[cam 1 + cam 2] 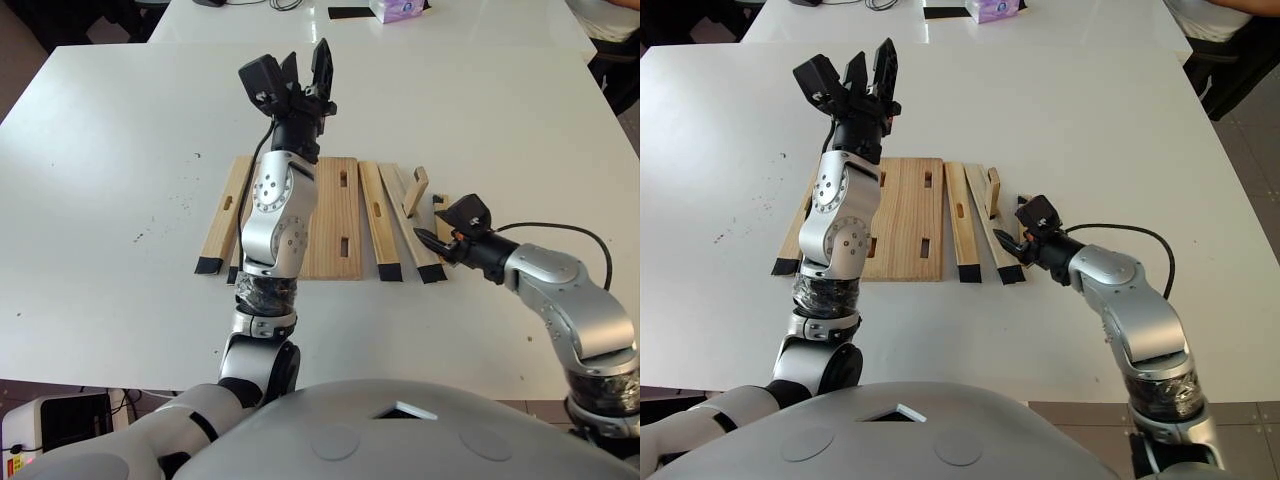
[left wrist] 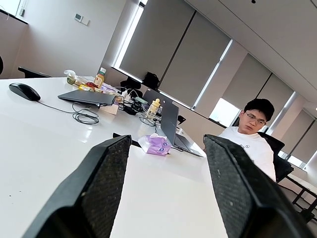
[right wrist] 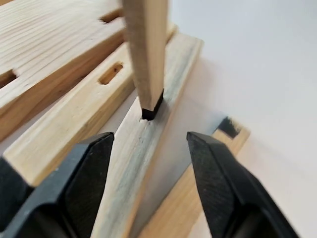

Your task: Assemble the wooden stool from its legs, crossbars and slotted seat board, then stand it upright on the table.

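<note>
The assembly is judged to be at an early step: the parts are laid side by side on the white, glossy table [image 1: 120, 150] and only one joint is seen to be closed. The seat board [image 1: 330, 225], a flat rectangular panel of pale, grained wood pierced by oblong slots, is placed flat at the centre, with slat-shaped legs [image 1: 375, 225] on either side, each with a black-capped end and an oval mortise. A short crossbar [image 1: 415, 190] is stood upright, its lower end set in the mortise of the rightmost leg [image 3: 133, 163]. The right gripper [image 1: 428, 242] is held low over that leg's near end, jaws spread and nothing pinched. The left gripper [image 1: 305, 62] is raised well above the board, likewise spread and empty, its pads [image 2: 106, 183] finely textured. Next, closure on the leg or crossbar is probably required, then alignment of tenon with mortise.
</note>
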Controlling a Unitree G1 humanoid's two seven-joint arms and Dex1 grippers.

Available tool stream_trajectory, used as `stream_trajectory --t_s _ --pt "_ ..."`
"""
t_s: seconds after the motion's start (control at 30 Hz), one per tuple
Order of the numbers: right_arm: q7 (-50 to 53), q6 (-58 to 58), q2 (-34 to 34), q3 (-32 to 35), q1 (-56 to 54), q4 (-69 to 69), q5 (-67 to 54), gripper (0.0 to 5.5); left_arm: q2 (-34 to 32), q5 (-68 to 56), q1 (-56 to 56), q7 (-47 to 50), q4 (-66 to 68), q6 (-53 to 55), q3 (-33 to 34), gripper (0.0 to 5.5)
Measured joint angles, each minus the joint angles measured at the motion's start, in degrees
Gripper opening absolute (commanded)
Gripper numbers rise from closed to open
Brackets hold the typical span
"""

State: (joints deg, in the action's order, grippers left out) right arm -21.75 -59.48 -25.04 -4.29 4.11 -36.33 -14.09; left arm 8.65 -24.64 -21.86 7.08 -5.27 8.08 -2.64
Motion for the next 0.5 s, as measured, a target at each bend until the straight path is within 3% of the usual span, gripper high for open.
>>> stream_trajectory --t_s 0.13,0.5 --pt "2.8 -4.4 2.4 -1.3 1.2 -2.5 -0.7 2.68 0.0 0.0 0.0 0.4 0.0 0.0 -0.1 2.72" --pt "4.5 -3.1 -1.4 -7.0 1.2 -2.5 2.0 2.68 0.0 0.0 -0.5 1.2 3.1 -1.4 -2.0 2.72"
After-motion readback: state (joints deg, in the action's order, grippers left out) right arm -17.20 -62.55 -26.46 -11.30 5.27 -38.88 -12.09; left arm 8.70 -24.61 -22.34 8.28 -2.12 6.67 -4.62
